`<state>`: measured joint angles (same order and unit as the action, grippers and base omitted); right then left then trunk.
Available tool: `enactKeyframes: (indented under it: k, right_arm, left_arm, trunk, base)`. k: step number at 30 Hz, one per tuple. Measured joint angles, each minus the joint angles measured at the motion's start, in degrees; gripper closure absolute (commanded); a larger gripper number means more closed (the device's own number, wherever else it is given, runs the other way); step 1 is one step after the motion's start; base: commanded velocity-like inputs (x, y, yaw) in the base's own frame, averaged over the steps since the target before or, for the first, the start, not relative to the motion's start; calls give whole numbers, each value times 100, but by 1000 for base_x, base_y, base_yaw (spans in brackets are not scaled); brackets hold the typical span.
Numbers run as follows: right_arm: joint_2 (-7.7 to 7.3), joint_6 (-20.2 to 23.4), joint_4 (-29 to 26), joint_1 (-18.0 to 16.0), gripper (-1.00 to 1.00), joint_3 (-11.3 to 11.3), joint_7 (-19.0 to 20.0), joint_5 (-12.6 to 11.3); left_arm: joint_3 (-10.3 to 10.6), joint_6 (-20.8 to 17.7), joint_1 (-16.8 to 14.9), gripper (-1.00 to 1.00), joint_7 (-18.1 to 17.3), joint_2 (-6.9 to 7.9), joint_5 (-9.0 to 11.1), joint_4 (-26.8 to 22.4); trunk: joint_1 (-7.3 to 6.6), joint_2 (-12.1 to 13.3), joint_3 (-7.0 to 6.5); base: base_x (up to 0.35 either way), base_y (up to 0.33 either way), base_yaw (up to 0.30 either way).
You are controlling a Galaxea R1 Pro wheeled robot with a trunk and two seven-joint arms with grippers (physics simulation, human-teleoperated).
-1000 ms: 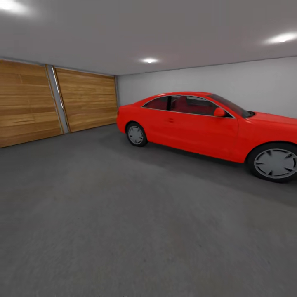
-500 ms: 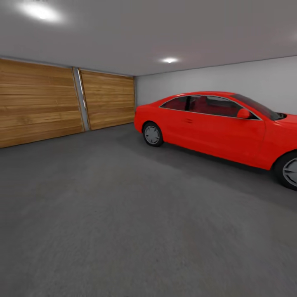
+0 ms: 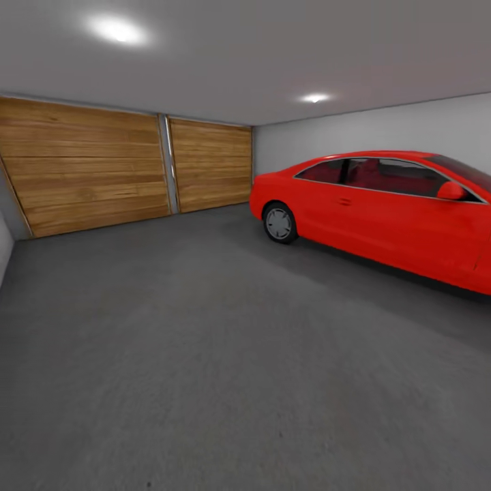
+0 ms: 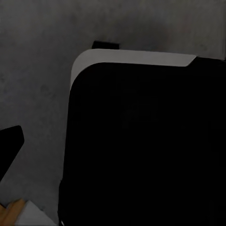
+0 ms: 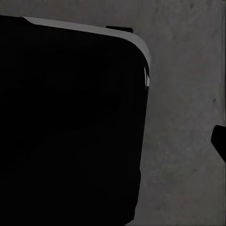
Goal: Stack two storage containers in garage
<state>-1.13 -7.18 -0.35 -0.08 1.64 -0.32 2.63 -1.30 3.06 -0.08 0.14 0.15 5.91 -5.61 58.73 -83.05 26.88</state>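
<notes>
I am in the garage, with its white-grey walls [image 3: 382,126] and ceiling spotlights [image 3: 116,28]. The dark grey concrete floor [image 3: 204,354] stretches ahead of me. The two storage containers and the living room are out of view. In the left wrist view a dark tip [image 4: 8,146] juts in at the picture's edge over the floor [image 4: 33,70]. A similar dark tip [image 5: 219,141] shows in the right wrist view. I cannot tell whether either gripper is open or shut.
A red car [image 3: 382,211] is parked at the right along the far wall. Two wooden garage doors [image 3: 88,170] close the left side. Both wrist views look down on my black, grey-edged base [image 4: 141,141] [image 5: 70,122].
The head camera has turned left: the car has slid toward the picture's right edge, and more of the wooden doors and a left wall corner have come into view.
</notes>
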Motion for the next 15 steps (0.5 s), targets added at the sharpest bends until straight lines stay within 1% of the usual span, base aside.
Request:
enactKeyframes:
  k: [5,11,15]
  right_arm:
    - [-14,-20,0,0,-100,19,0,6]
    - [-26,-25,0,0,-100,23,0,8]
    - [-26,-108,0,0,-100,16,0,3]
  left_arm:
    - [-1,0,0,-100,-3,17,12,34]
    - [-25,-8,0,-100,-19,-105,0,61]
    - [-33,-7,0,-100,-21,-129,8,63]
  trunk:
    - [0,0,0]
    - [0,0,0]
    - [0,0,0]
  base:
    - [0,0,278]
    - [0,0,277]
    - [0,0,278]
